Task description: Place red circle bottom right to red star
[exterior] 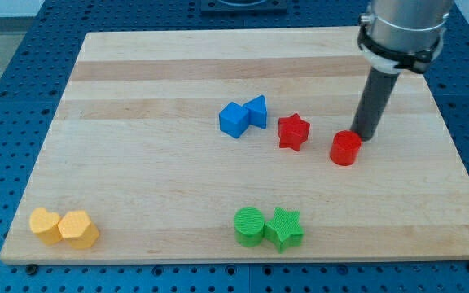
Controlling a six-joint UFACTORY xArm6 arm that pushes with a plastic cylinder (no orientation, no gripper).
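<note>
Camera view. Nearest the camera, along the bench's bottom edge, lie two pairs: a green circle (249, 226) touching a green star (285, 228) near the middle of that edge, and a yellow heart (44, 225) touching a yellow hexagon (78, 229) at the bottom left corner. Toward the centre of the wooden board (137, 163), a blue cube (234, 120) sits against a blue triangular block (256, 111). Just to their right stands the red star (294, 132), and to its right, slightly nearer the bottom edge, the red circle (345, 148), apart from the star with a clear gap between them.

I carry no pincer, so nothing is clenched or released; I end in a dark rod, and my tip (363, 137) rests at the red circle's upper right side, touching it or very nearly so, on the side toward the bench's top right corner.

Progress, as I judge it: the red circle already lies right of the red star and a little below it, so the placement is largely achieved. What may remain is a short nudge toward the bottom edge to make the diagonal offset plainer; my tip stands on the proper side for that push.
</note>
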